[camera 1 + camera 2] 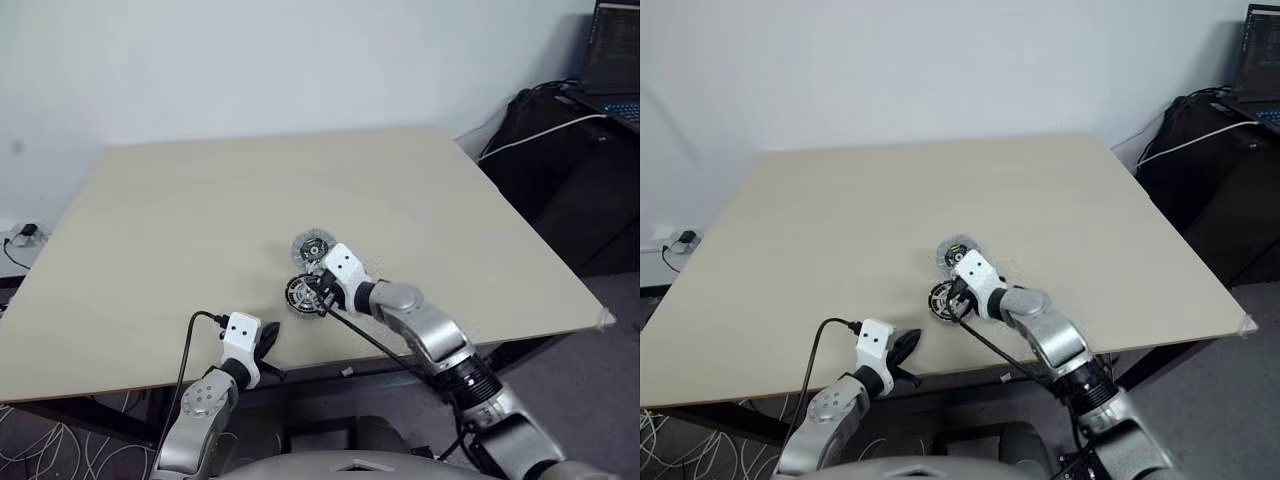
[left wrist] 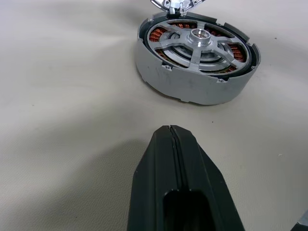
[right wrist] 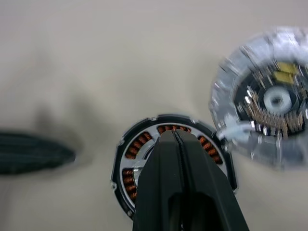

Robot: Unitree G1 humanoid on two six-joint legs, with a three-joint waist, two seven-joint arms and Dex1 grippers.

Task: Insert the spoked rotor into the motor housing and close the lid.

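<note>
Two round parts lie on the counter (image 1: pixel 180 200), near its front edge: the motor housing (image 2: pixel 195 60), with the spoked rotor (image 2: pixel 199 41) already seated inside it so that silver spokes cross over the copper windings, and the lid (image 3: pixel 269 98), just beyond the housing and touching or nearly touching its rim. The housing sits flat, its axis straight up and its open face to the ceiling; being round, it has no long axis to speak of. The lid also lies flat, circuit side up with black and yellow parts showing, so it probably has to be turned over before it can cover the housing. It looks like rigid metal, fairly heavy for its size and smooth, so a pinch across its thin rim seems the safest hold; the exposed electronics and windings are best left untouched. The right gripper (image 3: pixel 178 139) hangs directly over the housing with its fingers pressed together on nothing. The left gripper (image 2: pixel 171 132) is likewise closed and empty, on the near side of the housing, pointing at it.
</note>
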